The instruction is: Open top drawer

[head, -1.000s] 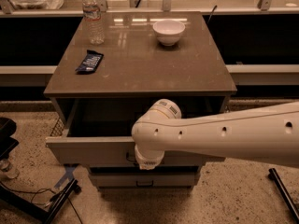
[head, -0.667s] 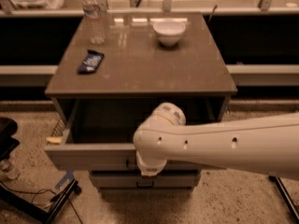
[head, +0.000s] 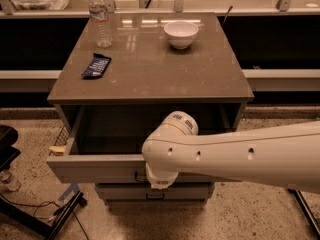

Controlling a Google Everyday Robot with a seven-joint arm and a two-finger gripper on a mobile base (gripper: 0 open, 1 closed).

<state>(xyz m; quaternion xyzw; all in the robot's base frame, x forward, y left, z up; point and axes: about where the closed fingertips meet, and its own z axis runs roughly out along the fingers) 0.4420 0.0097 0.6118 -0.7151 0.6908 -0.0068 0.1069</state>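
Note:
The top drawer (head: 95,168) of the grey cabinet stands pulled out toward me, its deep dark interior (head: 120,134) showing. Its small black handle (head: 140,177) peeks out just left of my arm. My white arm (head: 235,154) reaches in from the right across the drawer front. My gripper (head: 159,183) is at the drawer's front face by the handle, hidden behind the wrist. A shorter lower drawer (head: 155,192) with a like handle sits shut beneath.
On the cabinet top (head: 150,69) stand a water bottle (head: 100,18), a white bowl (head: 181,33) and a dark blue snack packet (head: 96,66). A black stand (head: 10,149) and cables lie on the floor at left. A shelf rail runs behind.
The top drawer has slid further out toward me, and my arm has drawn back with it.

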